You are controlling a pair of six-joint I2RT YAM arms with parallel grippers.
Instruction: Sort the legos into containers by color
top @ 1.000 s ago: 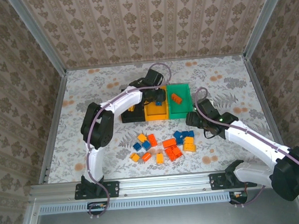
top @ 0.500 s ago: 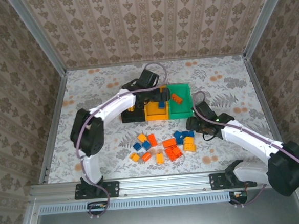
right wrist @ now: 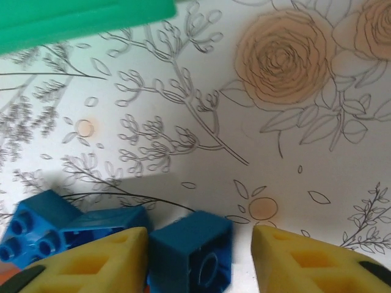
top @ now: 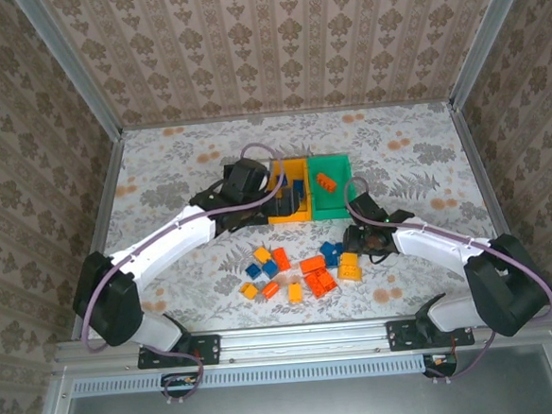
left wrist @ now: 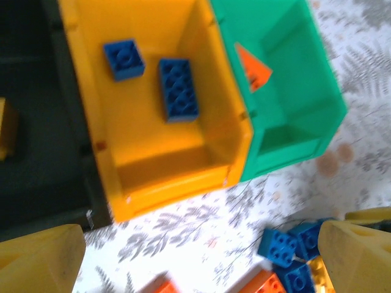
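From the overhead camera, the left gripper (top: 287,203) hangs above the front of the yellow-orange rectangular plastic bin (top: 288,217). That bin stands touching the green rectangular plastic bin (top: 338,203) on the flower-printed table cover (top: 160,168), and an orange-red studded plastic brick (top: 326,182) lies in the green one. Nearer the arms lies a loose cluster of blue, orange-red and yellow bricks (top: 300,274), with the right gripper (top: 355,249) down at its right end. In the left wrist camera, the left gripper (left wrist: 200,238) has its yellow fingers (left wrist: 40,259) wide apart with nothing between them. The yellow-orange bin (left wrist: 177,177) holds two blue bricks (left wrist: 179,88), the green bin (left wrist: 293,122) holds the orange-red brick (left wrist: 253,67), and a black plastic bin (left wrist: 36,171) adjoins on the other side. In the right wrist camera, the right gripper (right wrist: 198,238) straddles a small blue brick (right wrist: 192,256) on the cover. One finger (right wrist: 91,262) touches it and the other is just apart, so the jaws are not closed on it. More blue bricks (right wrist: 43,229) lie just beside it.
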